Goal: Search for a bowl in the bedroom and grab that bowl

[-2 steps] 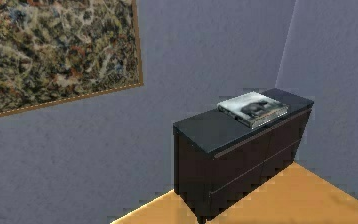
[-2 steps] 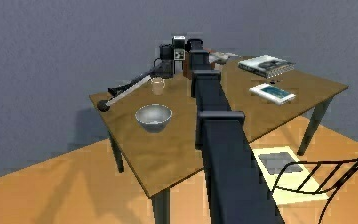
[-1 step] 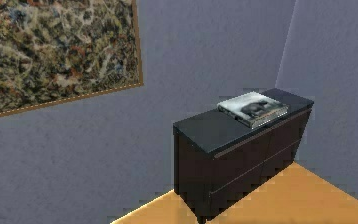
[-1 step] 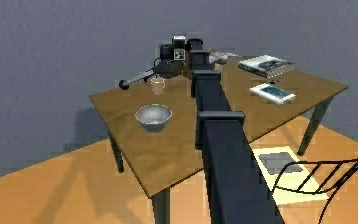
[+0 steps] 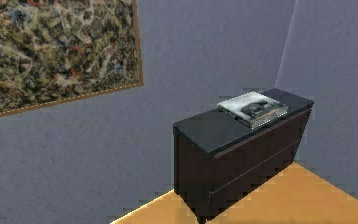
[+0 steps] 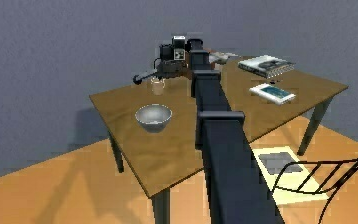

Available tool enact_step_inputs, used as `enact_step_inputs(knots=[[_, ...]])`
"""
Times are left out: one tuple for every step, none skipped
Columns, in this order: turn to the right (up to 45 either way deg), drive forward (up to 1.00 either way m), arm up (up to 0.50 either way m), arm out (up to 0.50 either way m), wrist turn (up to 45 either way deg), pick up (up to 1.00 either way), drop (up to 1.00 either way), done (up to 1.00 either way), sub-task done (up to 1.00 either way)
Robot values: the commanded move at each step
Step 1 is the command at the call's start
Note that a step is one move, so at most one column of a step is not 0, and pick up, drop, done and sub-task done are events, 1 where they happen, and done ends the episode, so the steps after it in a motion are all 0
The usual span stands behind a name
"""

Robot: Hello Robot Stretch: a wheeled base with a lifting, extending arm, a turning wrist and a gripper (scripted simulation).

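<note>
Bowl [image 6: 154,117], grey, upright on wooden table [image 6: 122,108], just left of dark arm [image 6: 223,140], apart from gripper [image 6: 147,76]. Gripper contents: cannot be told; a small pale item [image 6: 159,86] beside its fingers is too small to identify. Two books [image 6: 267,66] lie right of the arm. Wire chair [image 6: 317,175], cut off at picture's edge. Forward view: dark dresser [image 5: 237,150] bearing an indistinct flat item [image 5: 252,107]; framed painting [image 5: 57,50], cropped at left.

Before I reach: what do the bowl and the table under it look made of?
The bowl looks like metal. It is grey with a pale sheen on the rim and a darker outside, though glazed ceramic is possible. The table looks like wood, with a warm brown, fairly matte top and dark legs.
</note>
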Motion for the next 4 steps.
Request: enact_step_inputs(knots=[[0.0, 0.00, -0.22, 0.00, 0.0, 0.00, 0.00, 0.00, 0.00], [0.0, 0.00, 0.00, 0.00, 0.0, 1.00, 0.00, 0.00, 0.00], [0.0, 0.00, 0.10, 0.00, 0.0, 0.00, 0.00, 0.00, 0.00], [0.0, 0.00, 0.00, 0.00, 0.0, 0.00, 0.00, 1.00, 0.00]])
